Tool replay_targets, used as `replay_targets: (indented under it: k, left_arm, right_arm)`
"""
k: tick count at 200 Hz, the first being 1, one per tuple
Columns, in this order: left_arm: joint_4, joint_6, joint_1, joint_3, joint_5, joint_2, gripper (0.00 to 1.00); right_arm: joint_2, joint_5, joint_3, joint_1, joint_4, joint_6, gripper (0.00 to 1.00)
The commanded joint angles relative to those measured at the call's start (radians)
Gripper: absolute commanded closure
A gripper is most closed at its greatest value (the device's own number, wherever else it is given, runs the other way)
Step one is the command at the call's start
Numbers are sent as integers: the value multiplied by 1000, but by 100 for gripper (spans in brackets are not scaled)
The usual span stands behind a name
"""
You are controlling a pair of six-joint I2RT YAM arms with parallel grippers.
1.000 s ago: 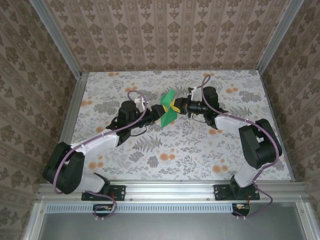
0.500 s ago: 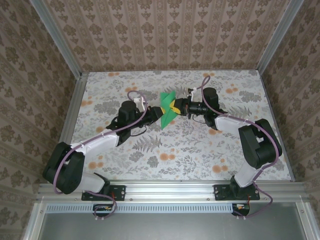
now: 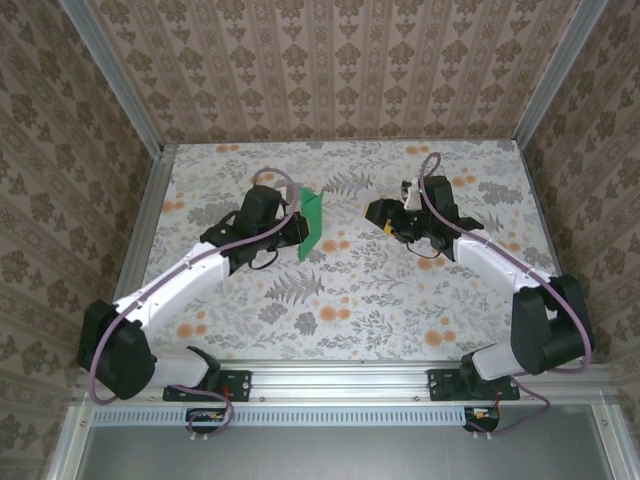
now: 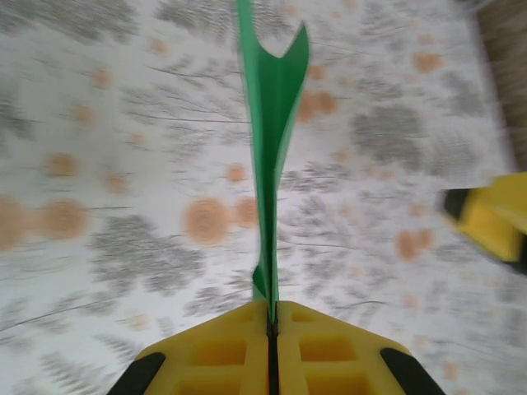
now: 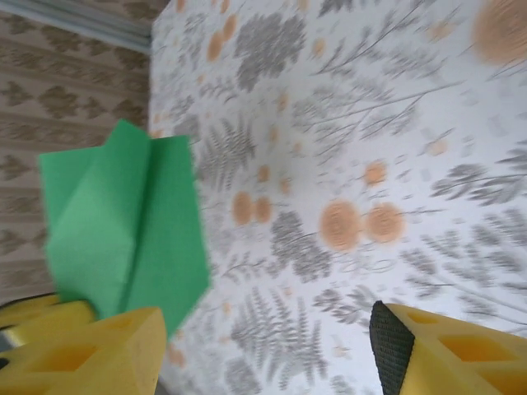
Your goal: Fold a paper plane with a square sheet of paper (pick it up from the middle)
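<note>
At the far middle of the surface, item one: green paper, partly folded, standing on edge as a narrow upright panel well above the floral cloth. Left claw: clenched on the near-left edge of the paper, pads pressed flat together with the sheet rising straight out of the seam in the left wrist view. Right claw: released, fingers spread wide with nothing between them, now standing well apart to the right of the paper. Change noted: a second ago both claws met at the paper and the right one was the one pinching it; since then the left has closed, the right has let go and drawn back rightward, and the paper has swung from a splayed shape to an edge-on one. Meaning, as a judgement: the handover is complete and the left claw alone carries the sheet. Folds show from the right wrist view, but no slim dart yet, so the plane appears unfinished and the freed right claw is likely needed for the next crease.
</note>
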Motion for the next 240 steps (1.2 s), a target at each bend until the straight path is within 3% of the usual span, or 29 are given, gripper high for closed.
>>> replay_targets:
  k: [1,38,75,121,175,209,240]
  left_arm:
    - [-452,159,-54,128,-392,84,90]
    - [-782,93,-175,354,-806,366,91]
    - [-828,79,-223,488,-868,563,91]
    - [-707,96,-243,513,-719,689,87]
    - [-588,109,-256,519,-525,761,72]
    - [-502,119,-246,480,-395,700,57]
    - [-366,90,-177,359,-209,541,42]
  right_arm:
    - [-29,214,7,0,-187,-130,29]
    - [-82,313,-29,-1,-190,-121,28]
    - [-111,384,-59,-20,-212,-103,28]
    - [-185,471,-115,-87,-246,-53,28]
    - [-212,494,-122,-104,-272,-51,28]
    - [-206,471,-114,-105,-275,-65,28]
    - [-180,389,-92,-95,-273,-99,28]
